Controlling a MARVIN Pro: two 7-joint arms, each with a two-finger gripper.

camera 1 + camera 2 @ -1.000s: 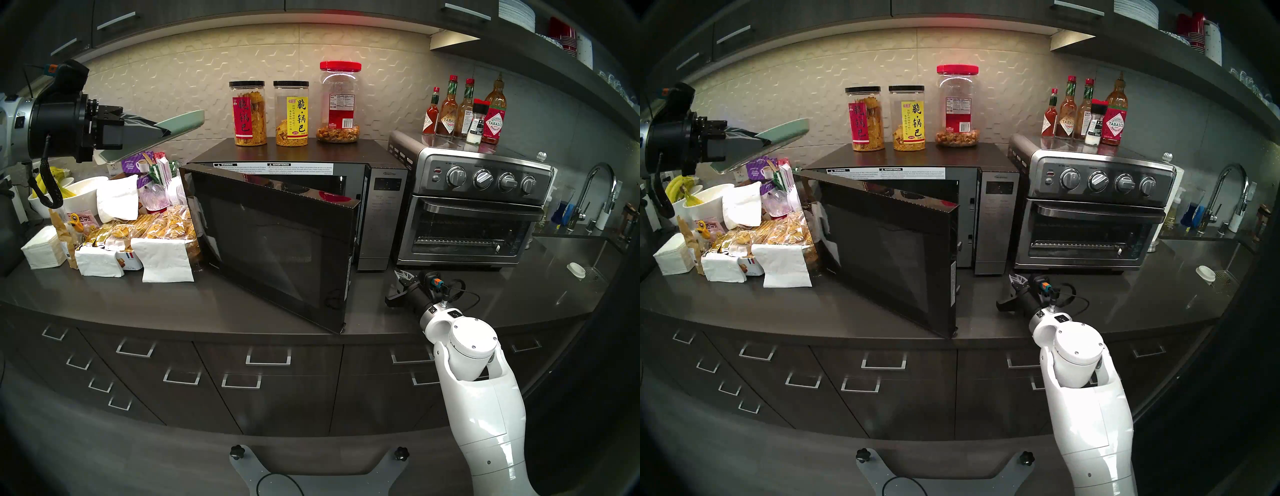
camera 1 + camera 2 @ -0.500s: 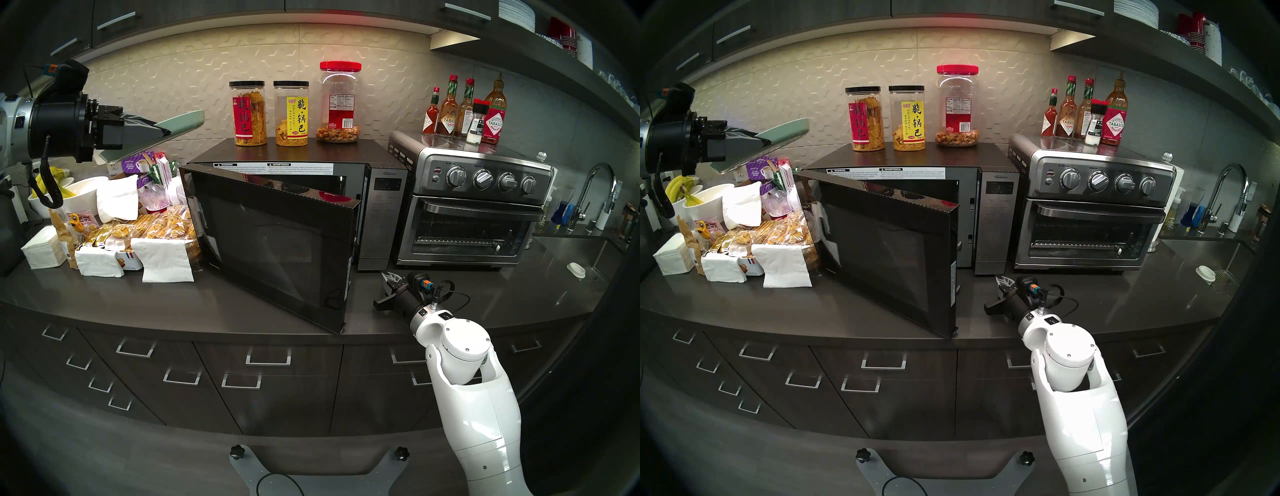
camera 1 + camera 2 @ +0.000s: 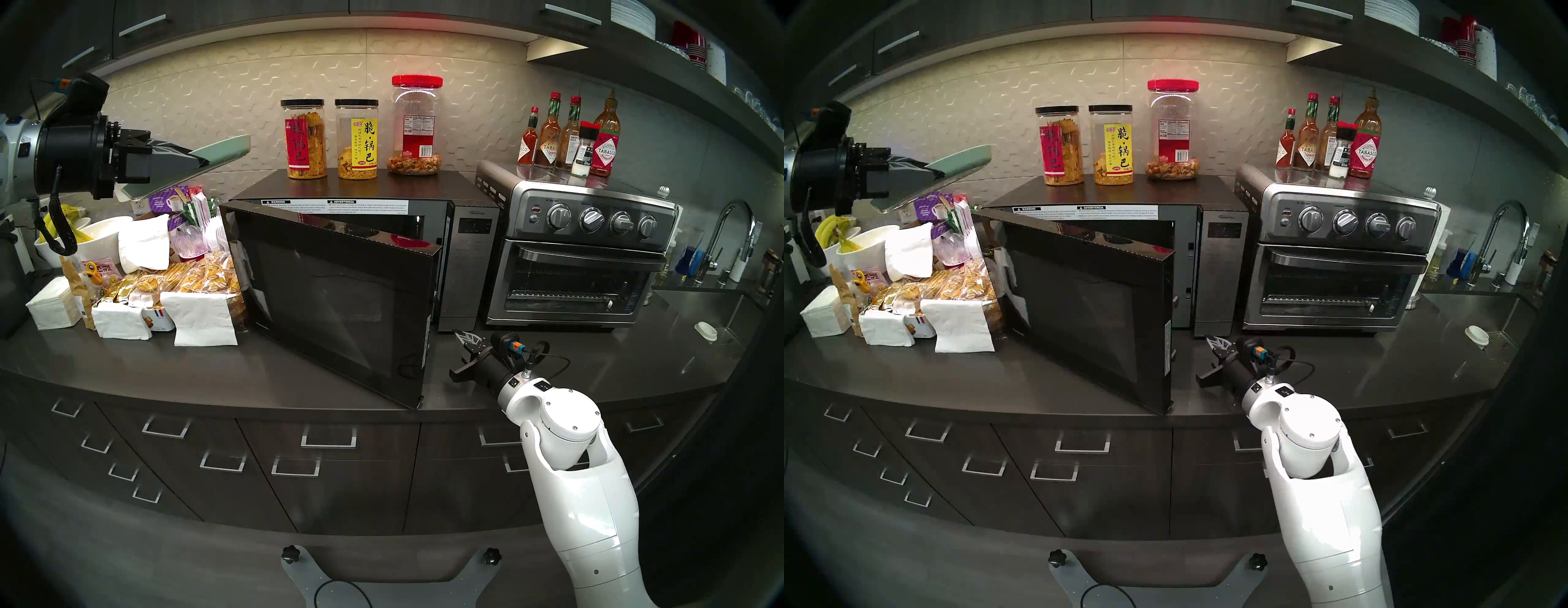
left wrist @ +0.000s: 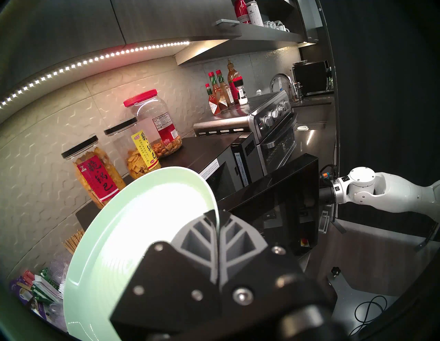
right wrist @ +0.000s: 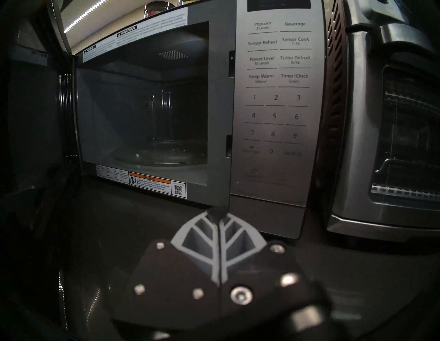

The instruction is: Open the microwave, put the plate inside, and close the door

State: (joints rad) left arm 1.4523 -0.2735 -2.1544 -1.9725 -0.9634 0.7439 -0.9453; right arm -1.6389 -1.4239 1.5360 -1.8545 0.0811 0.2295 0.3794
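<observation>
Standing half open, the door (image 3: pixel 339 297) needs swinging wider; right hand (image 3: pixel 464 339), pinched empty, hovers beside its free edge; left hand (image 3: pixel 199 161) clamps the plate (image 3: pixel 225 146) aloft, awaiting the microwave (image 5: pixel 142 107).

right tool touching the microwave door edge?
Apart. In the head left view the shut right tool sits over the counter, with a strip of bare counter between it and the door edge.
</observation>
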